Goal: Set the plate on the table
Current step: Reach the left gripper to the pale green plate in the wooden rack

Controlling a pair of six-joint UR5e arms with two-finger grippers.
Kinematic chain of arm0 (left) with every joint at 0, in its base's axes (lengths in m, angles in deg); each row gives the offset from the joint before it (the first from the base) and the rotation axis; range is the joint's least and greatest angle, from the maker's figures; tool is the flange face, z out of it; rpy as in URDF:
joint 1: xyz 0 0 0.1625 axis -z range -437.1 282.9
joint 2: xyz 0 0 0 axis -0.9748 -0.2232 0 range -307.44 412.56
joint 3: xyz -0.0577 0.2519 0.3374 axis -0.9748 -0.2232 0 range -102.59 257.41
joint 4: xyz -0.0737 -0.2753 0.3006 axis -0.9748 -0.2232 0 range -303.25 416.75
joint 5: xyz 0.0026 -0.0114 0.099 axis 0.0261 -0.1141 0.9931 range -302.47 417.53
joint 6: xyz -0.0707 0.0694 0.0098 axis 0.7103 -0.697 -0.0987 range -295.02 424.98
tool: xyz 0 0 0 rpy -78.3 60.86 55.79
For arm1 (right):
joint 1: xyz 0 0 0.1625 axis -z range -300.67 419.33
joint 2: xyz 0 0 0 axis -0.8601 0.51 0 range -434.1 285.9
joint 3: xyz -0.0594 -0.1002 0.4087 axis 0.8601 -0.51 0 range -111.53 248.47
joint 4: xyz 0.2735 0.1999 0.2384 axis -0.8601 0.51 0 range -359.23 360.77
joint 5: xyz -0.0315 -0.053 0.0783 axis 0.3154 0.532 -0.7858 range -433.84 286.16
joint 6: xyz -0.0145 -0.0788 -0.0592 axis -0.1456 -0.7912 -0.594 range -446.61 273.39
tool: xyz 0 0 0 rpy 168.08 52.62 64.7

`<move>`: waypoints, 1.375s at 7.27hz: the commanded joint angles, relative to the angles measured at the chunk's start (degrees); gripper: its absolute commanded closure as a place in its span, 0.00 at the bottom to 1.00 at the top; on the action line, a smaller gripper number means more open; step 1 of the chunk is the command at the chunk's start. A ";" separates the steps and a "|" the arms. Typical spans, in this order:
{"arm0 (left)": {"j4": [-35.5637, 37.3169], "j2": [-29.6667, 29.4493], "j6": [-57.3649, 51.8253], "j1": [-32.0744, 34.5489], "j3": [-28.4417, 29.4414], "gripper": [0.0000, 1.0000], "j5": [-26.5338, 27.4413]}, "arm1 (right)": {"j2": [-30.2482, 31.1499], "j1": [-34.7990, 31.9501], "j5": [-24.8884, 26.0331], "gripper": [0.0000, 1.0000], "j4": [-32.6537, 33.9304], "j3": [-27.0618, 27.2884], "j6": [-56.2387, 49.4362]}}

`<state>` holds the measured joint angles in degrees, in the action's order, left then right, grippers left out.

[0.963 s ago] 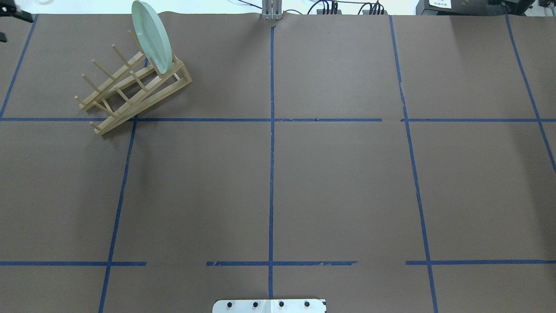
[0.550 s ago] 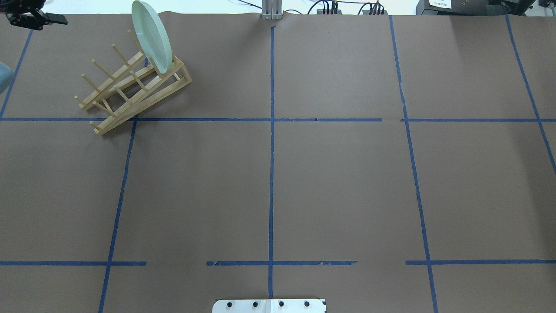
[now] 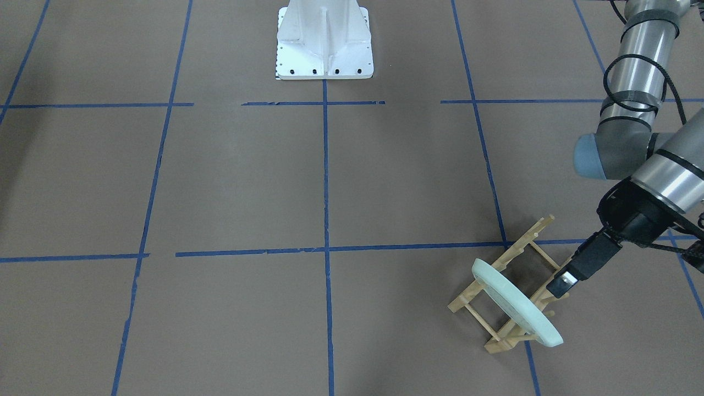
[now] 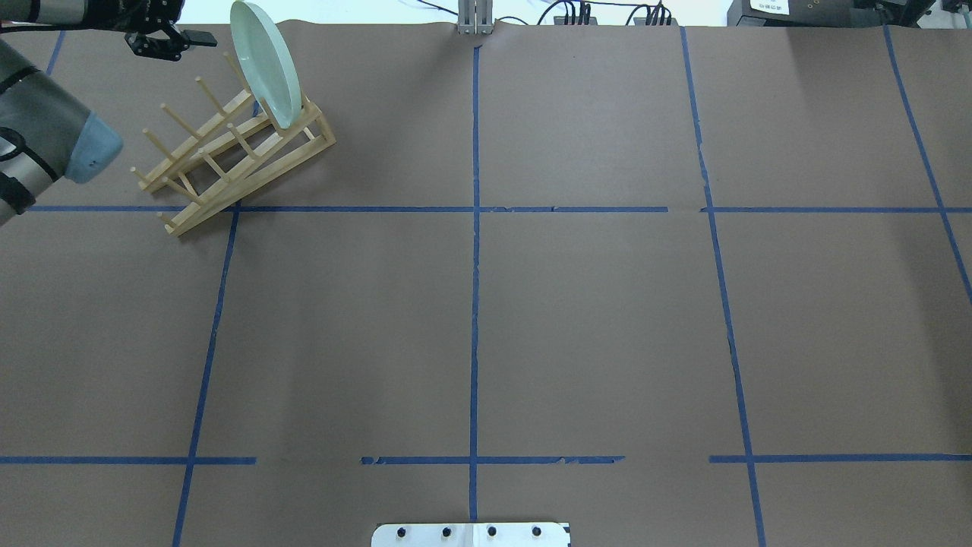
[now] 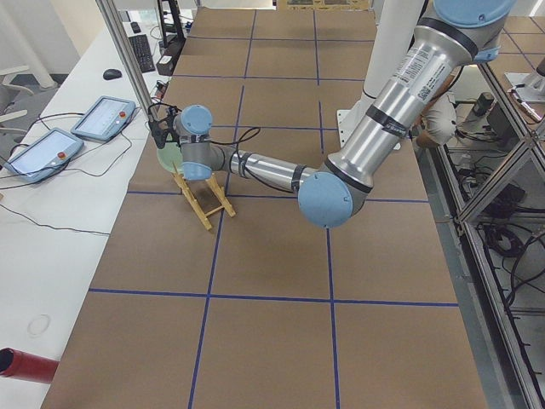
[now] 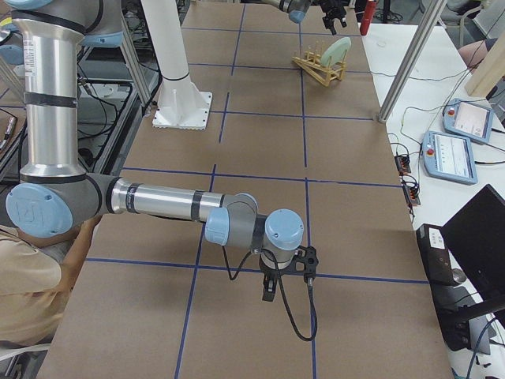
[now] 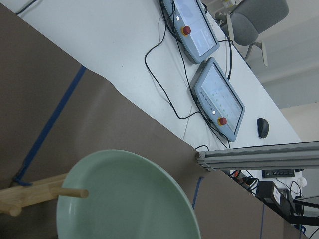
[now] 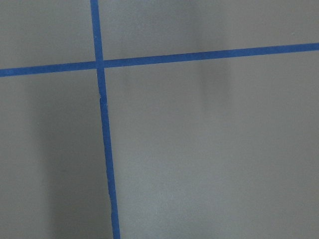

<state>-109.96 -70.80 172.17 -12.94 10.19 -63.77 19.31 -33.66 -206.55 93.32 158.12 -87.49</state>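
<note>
Plate [image 4: 266,64]: stands on edge in the end slot of the wooden rack [image 4: 228,152], at 11 o'clock on the tabletop [image 4: 592,319]; nothing grips it.
Left tool [image 4: 173,42]: spread wide and empty, just beside the plate at its 9 o'clock, not touching.
Right tool [image 6: 268,290]: low over bare tabletop, well apart; spread wide.
Done: likely only the approach.
Left to do: grasp, lift out, lay flat.

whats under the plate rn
The wooden rack: the plate stands tilted on edge in its end slot, and the rack sits on the table. The plate's lowest edge is hidden inside the rack.
</note>
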 commanded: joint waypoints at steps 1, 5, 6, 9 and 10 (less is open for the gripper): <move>-2.99 -0.82 2.24 -1.14 2.60 0.07 2.73 | 0.02 0.00 0.00 0.00 0.00 0.00 0.00; -4.49 -3.20 2.33 -2.72 5.25 0.28 7.20 | 0.02 0.00 0.00 0.00 0.00 0.00 0.00; -4.49 -3.29 2.33 -3.25 5.52 0.36 7.39 | 0.02 0.00 0.00 0.00 0.00 0.00 0.00; -4.49 -3.47 1.89 -3.34 5.08 1.00 7.48 | -0.07 0.00 0.00 0.00 0.00 0.00 0.00; -4.14 -3.29 1.72 -3.25 3.25 1.00 7.40 | 0.02 0.00 0.00 0.00 0.00 0.00 0.00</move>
<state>-114.37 -74.22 174.11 -16.27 14.95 -56.32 19.26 -33.65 -206.55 93.32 158.12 -87.49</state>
